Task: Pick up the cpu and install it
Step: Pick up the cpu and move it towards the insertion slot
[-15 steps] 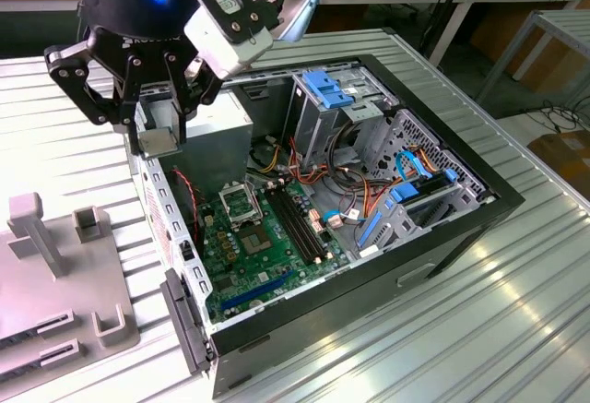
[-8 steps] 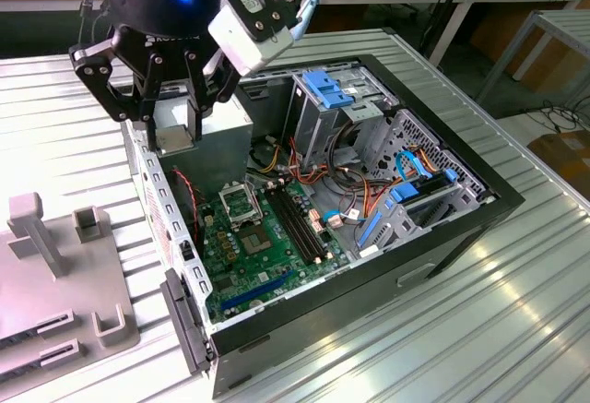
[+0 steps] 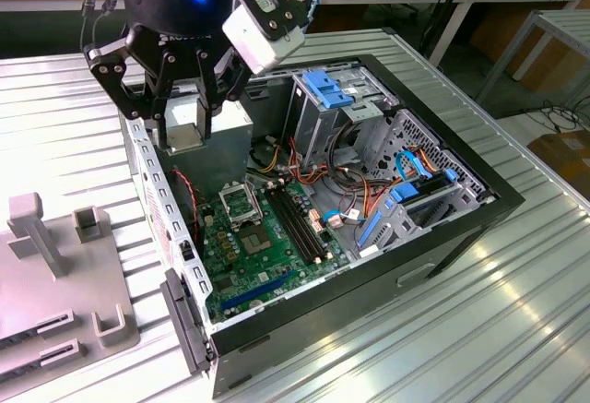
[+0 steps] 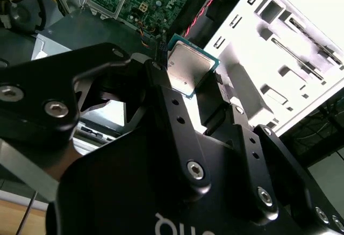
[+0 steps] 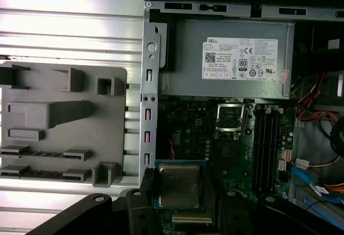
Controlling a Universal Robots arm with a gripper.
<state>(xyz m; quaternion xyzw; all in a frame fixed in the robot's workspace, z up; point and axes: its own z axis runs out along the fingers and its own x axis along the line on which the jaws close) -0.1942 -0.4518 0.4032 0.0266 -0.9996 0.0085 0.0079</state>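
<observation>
Gripper [image 3: 182, 126] over case wall [image 3: 152, 191], exterior view's left: jaws closed on cpu [image 5: 179, 185], pinching opposite edges, metal face toward wrist cameras. Empty socket [image 3: 241, 205] lies about 5 o'clock from jaws, lower, well apart.

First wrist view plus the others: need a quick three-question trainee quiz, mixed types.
1. True or false: the cpu sits in the socket.
2. What does the tool hold? A nothing; B the cpu; C a cable.
3. Fill in: in the first wrist view, the grey holder lies ___ the computer case.

Key: 1 false, the socket is empty; 2 B; 3 outside.
</observation>
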